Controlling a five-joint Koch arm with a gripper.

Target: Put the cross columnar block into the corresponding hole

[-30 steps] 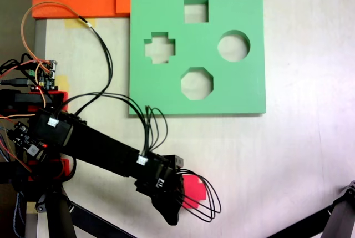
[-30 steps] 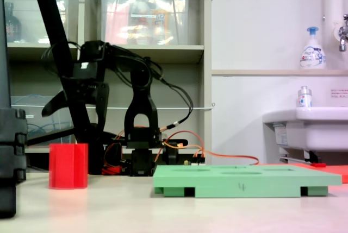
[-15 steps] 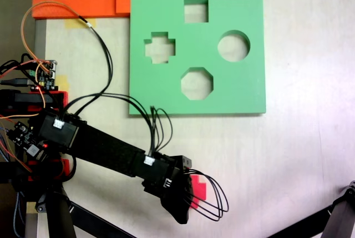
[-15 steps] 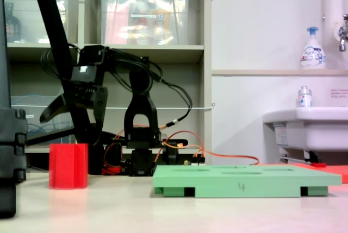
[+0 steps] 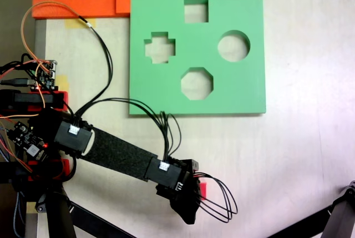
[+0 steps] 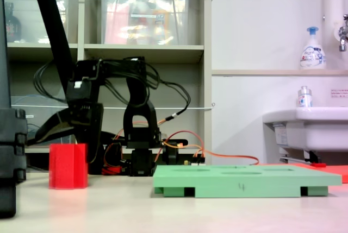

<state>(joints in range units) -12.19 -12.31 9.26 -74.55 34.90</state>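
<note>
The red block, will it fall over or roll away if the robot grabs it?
Probably not. The red block stands upright on a flat base, with flat ridged sides, so rolling seems unlikely. It looks like foam, so likely light and a bit squashy.

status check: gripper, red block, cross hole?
Gripper open, low over red cross block, not gripping. Block upright on table, off green board. Cross hole empty, unobstructed.

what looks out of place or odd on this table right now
Nothing stands out. The square green foam board lies flat and square to the table edge, its plus-shaped cutout empty. The small red foam cross block stands upright on the table, off the board, with the pincer low over it.
</note>
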